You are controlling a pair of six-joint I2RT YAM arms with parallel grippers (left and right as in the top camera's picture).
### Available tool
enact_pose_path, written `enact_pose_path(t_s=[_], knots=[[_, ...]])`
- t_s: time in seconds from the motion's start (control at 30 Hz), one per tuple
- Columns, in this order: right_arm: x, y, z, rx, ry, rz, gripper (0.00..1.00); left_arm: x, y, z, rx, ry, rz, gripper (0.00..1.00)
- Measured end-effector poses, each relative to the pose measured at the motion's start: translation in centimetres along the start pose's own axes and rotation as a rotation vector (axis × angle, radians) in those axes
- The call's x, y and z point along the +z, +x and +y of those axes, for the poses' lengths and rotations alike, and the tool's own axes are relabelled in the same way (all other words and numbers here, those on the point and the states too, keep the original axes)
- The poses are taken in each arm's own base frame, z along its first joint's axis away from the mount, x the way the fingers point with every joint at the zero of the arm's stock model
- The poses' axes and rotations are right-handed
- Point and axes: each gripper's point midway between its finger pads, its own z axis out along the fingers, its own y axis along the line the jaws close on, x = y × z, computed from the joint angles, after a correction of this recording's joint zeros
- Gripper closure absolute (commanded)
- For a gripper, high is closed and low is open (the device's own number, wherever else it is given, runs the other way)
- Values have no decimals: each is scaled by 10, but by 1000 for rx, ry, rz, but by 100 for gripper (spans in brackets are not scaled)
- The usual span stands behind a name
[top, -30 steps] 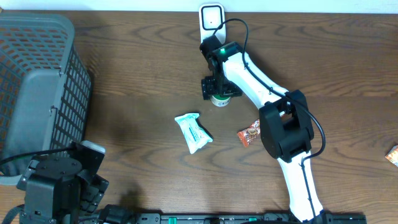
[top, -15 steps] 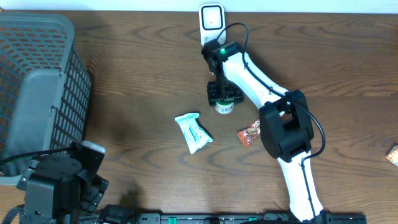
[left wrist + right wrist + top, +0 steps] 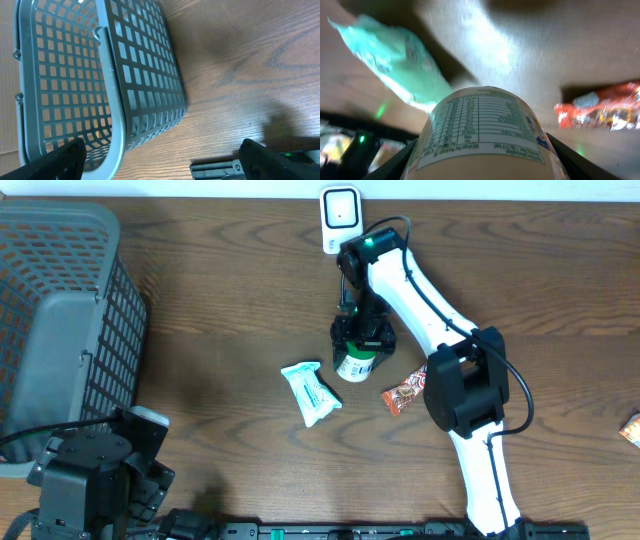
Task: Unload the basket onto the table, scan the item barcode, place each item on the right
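The item is a small cream bottle (image 3: 354, 366) with a green-printed label. My right gripper (image 3: 362, 340) is shut on it and holds it above the table, between the teal packet and the red packet. In the right wrist view the bottle (image 3: 485, 127) fills the lower middle, its nutrition table facing the camera, with a dark finger on each side. No barcode shows in that view. The white scanner (image 3: 340, 207) stands at the table's far edge, behind the right arm. My left gripper (image 3: 160, 165) is open over bare wood beside the basket.
A teal packet (image 3: 311, 393) lies left of the bottle and a red snack packet (image 3: 403, 395) right of it. A grey mesh basket (image 3: 60, 320) fills the left side. Another small packet (image 3: 631, 428) sits at the right edge.
The right gripper closed on the bottle and carried it toward the front of the table, away from the scanner. The left arm has not moved.
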Motion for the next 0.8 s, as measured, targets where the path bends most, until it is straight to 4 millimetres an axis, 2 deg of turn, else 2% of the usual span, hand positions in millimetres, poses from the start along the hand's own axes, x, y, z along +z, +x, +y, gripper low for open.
enact_pose_path(t_s=[0.37,0.47,0.53,0.8], knots=[[-2,9,16,-31,-107,45,41,0,0,0,0,0,0,2],[-2,9,17,-32,-115,47,44,0,0,0,0,0,0,2],[-2,9,18,-32,-119,48,50,0,0,0,0,0,0,2],[-4,10,19,-35,-123,42,46,0,0,0,0,0,0,2]])
